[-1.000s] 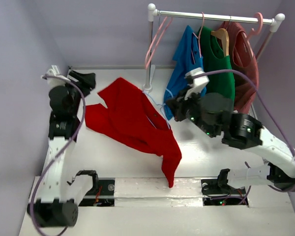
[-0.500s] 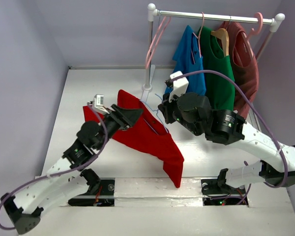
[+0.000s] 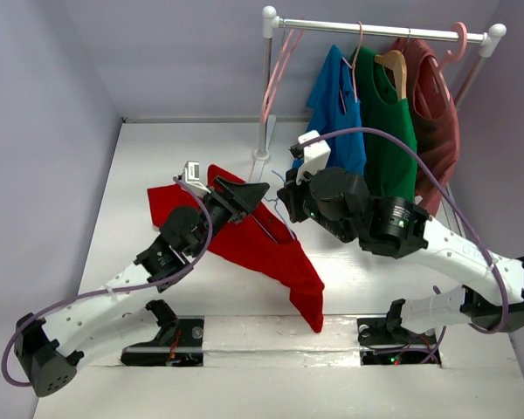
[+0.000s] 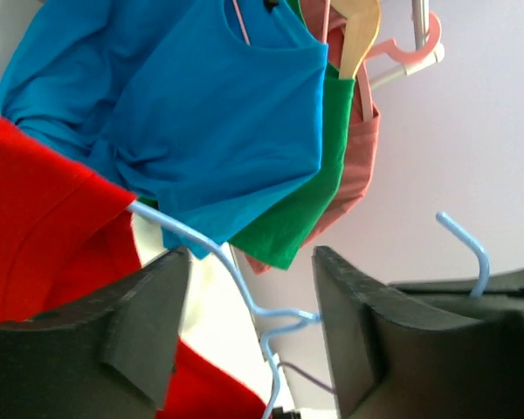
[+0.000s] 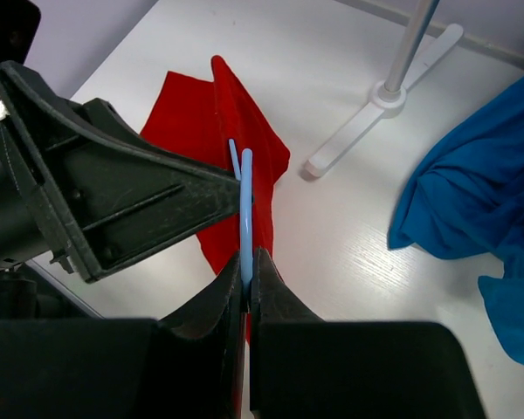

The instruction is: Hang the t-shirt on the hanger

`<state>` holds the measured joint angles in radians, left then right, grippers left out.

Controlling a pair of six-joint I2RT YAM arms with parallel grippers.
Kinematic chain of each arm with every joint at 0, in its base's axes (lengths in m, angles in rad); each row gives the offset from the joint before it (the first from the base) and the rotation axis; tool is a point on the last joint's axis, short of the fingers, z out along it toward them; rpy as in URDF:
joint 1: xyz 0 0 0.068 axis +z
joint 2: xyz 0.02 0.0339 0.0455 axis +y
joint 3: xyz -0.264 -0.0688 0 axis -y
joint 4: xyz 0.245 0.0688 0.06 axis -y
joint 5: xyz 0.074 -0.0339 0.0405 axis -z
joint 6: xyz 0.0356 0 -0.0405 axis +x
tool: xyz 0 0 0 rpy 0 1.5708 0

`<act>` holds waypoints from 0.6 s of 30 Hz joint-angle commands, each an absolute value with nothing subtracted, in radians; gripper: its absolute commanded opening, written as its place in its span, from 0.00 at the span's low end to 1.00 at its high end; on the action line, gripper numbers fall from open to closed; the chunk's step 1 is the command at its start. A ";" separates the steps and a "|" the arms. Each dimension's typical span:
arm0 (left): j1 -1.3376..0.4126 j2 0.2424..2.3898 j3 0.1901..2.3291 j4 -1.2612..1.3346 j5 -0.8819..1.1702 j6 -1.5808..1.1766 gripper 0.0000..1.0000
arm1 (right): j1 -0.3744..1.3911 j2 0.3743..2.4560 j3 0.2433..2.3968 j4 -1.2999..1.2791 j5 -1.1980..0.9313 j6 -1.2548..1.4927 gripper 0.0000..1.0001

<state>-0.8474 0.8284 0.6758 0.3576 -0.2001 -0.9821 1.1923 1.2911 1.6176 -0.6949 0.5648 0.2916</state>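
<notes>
Where the table (image 3: 157, 148) lies bare: far left, white; the rack (image 3: 380, 29) of hung shirts (image 3: 367, 113) stands far right.
T-shirt (image 3: 275, 253): red, draped left of centre, one shoulder lifted on the hanger (image 4: 218, 253), its hem trailing to the near edge.
Right gripper (image 5: 247, 271): clenched on the hanger near its hook, holding it over the shirt.
Left gripper (image 4: 251, 288): jaws spread, nothing held, the hanger's wire showing between them.
Hanger: light blue, one arm inside the red fabric, the other looks bare.
Step in hand, as I judge: pinch the hanger's wire and take the hanger over from the right grip, which then lets go.
</notes>
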 commanded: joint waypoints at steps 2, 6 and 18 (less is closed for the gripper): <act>-0.861 0.863 0.670 0.488 -0.225 -1.023 0.50 | 1.197 1.270 1.595 -0.578 0.546 0.313 0.00; -0.861 0.877 0.657 0.515 -0.258 -1.052 0.32 | 1.197 1.270 1.580 -0.552 0.514 0.316 0.00; -0.861 0.839 0.548 0.670 -0.261 -1.216 0.00 | 1.197 1.192 1.412 -0.408 0.433 0.374 0.61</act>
